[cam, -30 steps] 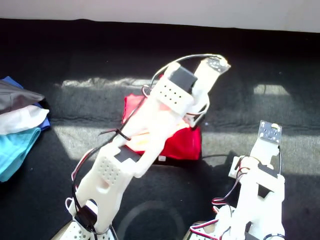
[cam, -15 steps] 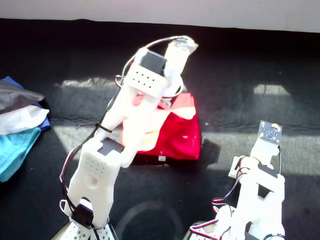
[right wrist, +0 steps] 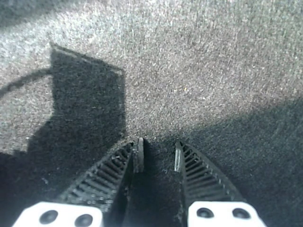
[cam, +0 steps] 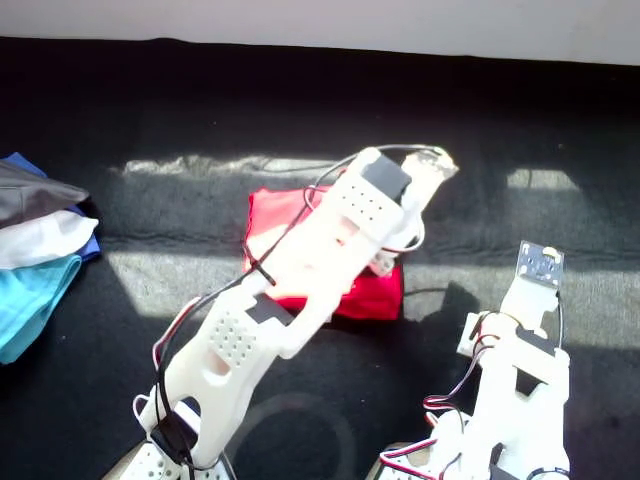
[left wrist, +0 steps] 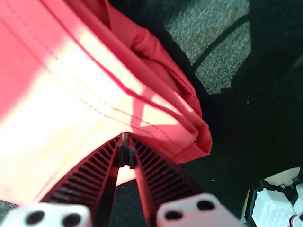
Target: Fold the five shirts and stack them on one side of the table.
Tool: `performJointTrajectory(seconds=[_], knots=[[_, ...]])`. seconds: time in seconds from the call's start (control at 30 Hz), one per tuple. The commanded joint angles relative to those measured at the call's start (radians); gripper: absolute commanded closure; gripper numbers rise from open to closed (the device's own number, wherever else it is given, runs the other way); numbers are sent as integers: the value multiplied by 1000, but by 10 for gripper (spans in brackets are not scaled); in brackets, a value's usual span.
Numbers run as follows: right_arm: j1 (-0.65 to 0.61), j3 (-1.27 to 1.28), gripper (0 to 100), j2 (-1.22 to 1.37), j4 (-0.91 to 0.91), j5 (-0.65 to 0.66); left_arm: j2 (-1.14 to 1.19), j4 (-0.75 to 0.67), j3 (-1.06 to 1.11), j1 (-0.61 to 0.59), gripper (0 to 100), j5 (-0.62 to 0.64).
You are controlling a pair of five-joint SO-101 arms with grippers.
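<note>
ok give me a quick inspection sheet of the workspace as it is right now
surface: dark carpet-like table surface, crossed by sunlit bands
job's things: red shirt mid-table under an arm; pile of shirts in grey, white, blue and teal at the table's left edge
clutter: nothing seen
grippers: left gripper shut, tips at the red shirt, a pinch on cloth not confirmable; right gripper open over bare surface
cables: wires run along the arm over the shirt, none lying on the cloth
surroundings: pale strip beyond the far edge
</note>
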Motion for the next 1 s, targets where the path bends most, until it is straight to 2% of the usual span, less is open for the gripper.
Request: performJointTrajectory(seconds=[0.0,0.13,0.3,0.43,0.6,0.7,0.87,0.97], knots=[[13,8,868,1,-18,-5,-88,12,12,-2,991,2],[13,-18,872,1,10,-12,-197,9,10,-61,991,-3],[-38,-352,926,12,294,-44,-216,9,68,-196,991,-54],[-157,-723,972,24,498,-46,-220,8,202,-300,991,-58],[-332,-1049,991,209,618,-94,-341,-21,400,-386,991,-60],[-358,-1216,991,374,685,-146,-481,-143,648,-426,991,-60],[-406,-1442,991,622,757,-181,-785,-468,1158,-426,991,-57],[-467,-1578,991,736,797,-203,-897,-606,1353,-426,991,-57]])
